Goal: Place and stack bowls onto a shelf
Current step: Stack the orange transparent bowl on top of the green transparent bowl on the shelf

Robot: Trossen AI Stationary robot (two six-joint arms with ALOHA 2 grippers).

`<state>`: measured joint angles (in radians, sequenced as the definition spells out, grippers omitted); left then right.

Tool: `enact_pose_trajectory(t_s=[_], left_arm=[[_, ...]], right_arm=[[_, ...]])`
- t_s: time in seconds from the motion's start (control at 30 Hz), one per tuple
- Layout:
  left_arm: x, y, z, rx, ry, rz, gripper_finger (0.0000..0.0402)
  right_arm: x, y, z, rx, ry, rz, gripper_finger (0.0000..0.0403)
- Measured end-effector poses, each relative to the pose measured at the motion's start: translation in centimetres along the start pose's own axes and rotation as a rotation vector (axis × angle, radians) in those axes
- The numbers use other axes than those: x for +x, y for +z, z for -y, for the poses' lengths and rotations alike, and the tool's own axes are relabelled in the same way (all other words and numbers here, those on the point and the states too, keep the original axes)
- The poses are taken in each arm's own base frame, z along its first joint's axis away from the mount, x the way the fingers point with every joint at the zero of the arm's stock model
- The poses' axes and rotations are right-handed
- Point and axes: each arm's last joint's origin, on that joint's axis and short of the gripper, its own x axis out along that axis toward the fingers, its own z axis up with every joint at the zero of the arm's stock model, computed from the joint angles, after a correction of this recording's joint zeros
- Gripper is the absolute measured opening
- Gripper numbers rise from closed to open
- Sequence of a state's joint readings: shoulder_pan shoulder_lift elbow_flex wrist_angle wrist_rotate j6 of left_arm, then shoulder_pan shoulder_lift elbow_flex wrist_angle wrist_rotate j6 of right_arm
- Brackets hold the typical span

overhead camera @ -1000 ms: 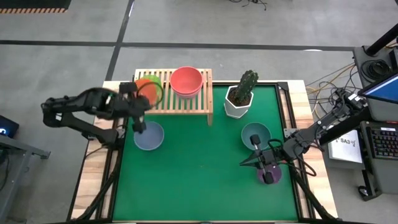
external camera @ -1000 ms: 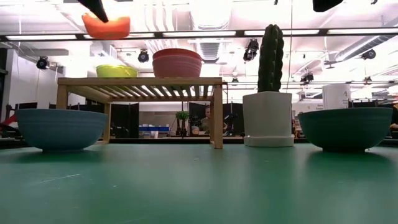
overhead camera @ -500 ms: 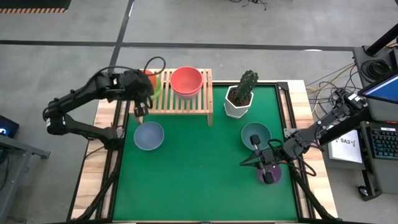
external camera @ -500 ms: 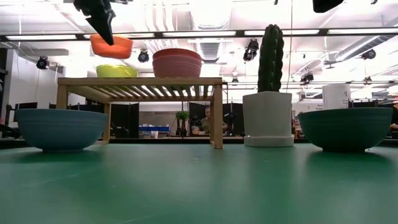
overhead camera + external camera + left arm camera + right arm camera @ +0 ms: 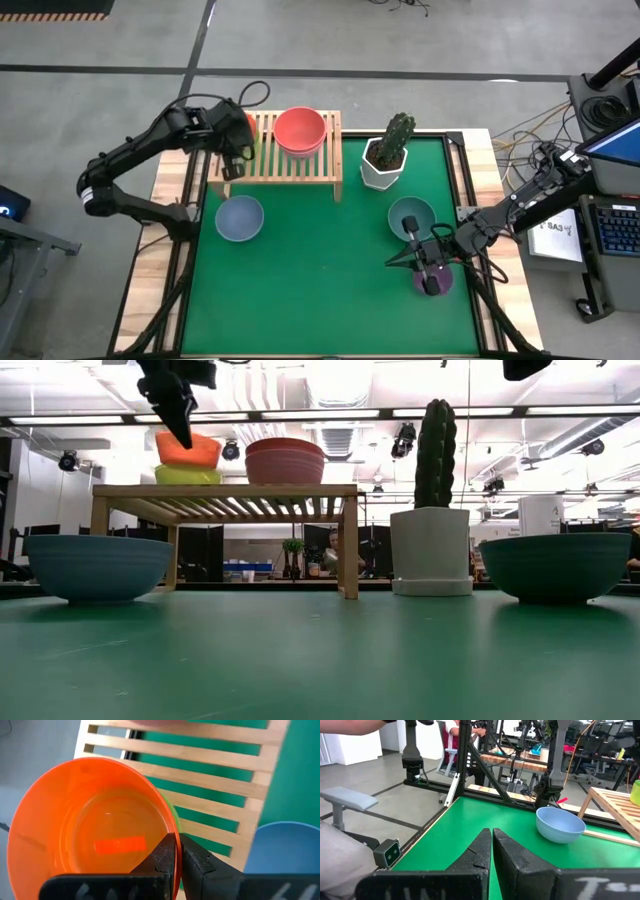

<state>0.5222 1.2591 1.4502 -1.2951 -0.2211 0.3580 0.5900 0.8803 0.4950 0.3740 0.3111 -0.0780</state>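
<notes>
Far left of the green-matted bench (image 5: 330, 260): left tool (image 5: 176, 851) pinched on the rim of the glossy red-orange bowl (image 5: 188, 450), tilted and sitting in the lime green bowl (image 5: 187, 475) at the left end of the slatted light-wood shelf (image 5: 228, 491). Below it on the mat, smooth blue-grey bowl (image 5: 239, 218). Mid-shelf, coral-red bowl (image 5: 300, 129) nested in the pink bowl (image 5: 286, 467); nesting plain in high view. Beside the shelf, white faceted cactus pot (image 5: 381, 167). Then teal bowl (image 5: 411, 216). Right tool (image 5: 431, 279) over the purple bowl (image 5: 433, 280), fingers narrow, gripping nothing visible in right wrist view.
</notes>
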Motion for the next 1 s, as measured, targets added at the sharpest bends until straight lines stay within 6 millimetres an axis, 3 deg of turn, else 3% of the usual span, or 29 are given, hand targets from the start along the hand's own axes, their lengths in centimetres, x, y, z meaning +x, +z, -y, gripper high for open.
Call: enact_pose_trajectory(t_s=[0.53, 1.0], left_arm=[[0.84, 0.25, -0.94, -0.038, 0.021, -0.011, 0.0003], [0.60, 0.13, -0.94, -0.073, 0.024, -0.004, 0.0110]], right_arm=[[0.00, 0.00, -0.01, 0.000, 0.000, 0.000, 0.0009], [0.00, 0.00, -0.01, 0.034, 0.000, 0.000, 0.0009]])
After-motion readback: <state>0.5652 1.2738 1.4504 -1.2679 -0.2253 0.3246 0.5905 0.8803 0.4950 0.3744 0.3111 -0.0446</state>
